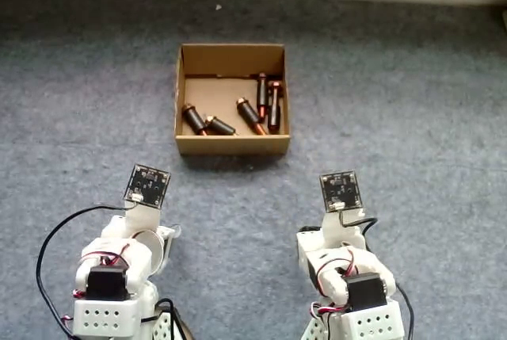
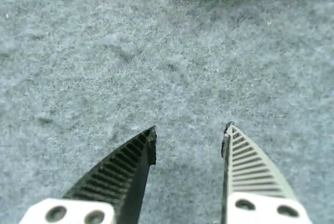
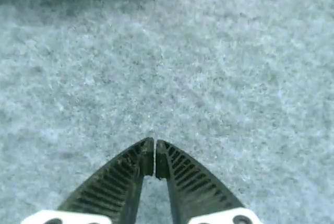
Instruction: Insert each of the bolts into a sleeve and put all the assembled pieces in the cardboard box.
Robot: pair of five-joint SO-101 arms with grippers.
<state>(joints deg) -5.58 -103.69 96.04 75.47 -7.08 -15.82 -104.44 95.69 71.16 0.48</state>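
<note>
left pincer [image 2: 190, 127] spread apart, right pincer [image 3: 155, 141] — closed

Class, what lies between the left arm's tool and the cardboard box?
Between the left tool and the cardboard box lies just grey carpet; the high view shows this stretch.

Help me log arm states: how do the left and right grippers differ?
The left gripper is open, jaws well apart; the right gripper is shut, jaws touching. One left finger looks pale beside a dark one; both right fingers look dark. Both are empty, over the carpet.
</note>
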